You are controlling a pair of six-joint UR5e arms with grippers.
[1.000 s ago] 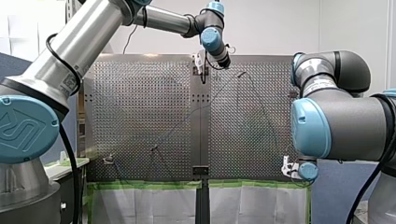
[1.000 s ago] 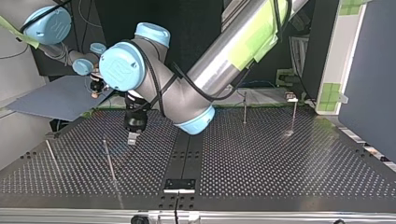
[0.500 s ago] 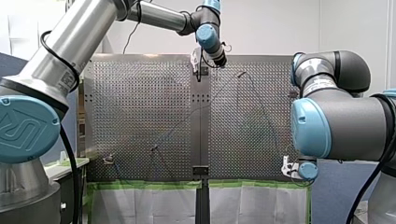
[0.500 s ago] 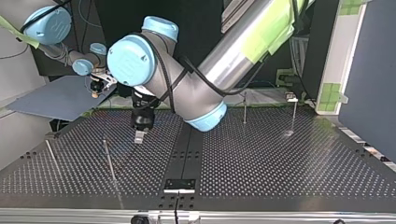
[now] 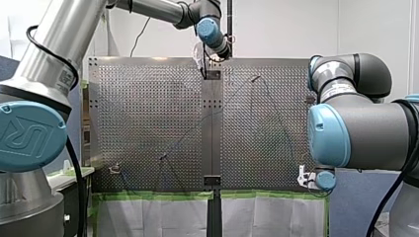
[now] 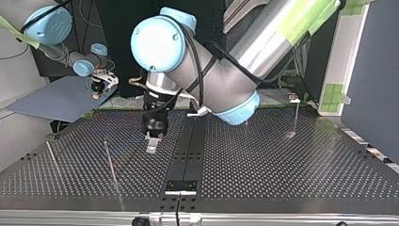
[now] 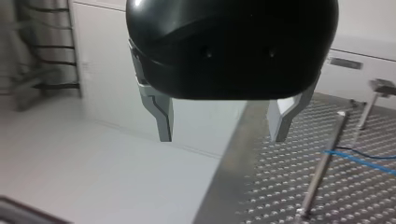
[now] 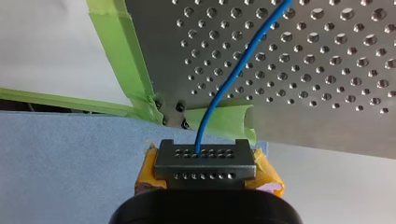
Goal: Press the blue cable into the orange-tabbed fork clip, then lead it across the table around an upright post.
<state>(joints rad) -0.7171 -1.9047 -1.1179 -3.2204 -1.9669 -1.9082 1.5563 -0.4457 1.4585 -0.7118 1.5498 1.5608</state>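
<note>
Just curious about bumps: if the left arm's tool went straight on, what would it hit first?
Probably the white wall beyond the table: my left tool points out past the table's edge, open and empty. The post and blue cable lie aside. Depth is uncertain.

A robotics lab: a perforated metal table [image 5: 148, 113] edged with green tape [image 5: 148, 195] before a plain white wall [image 5: 286, 24].

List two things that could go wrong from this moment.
1. The blue cable runs from my right tool over the taped table edge; pulling could snag it there.
2. My left tool is open and empty beside an upright post; a sideways move might knock it.
</note>
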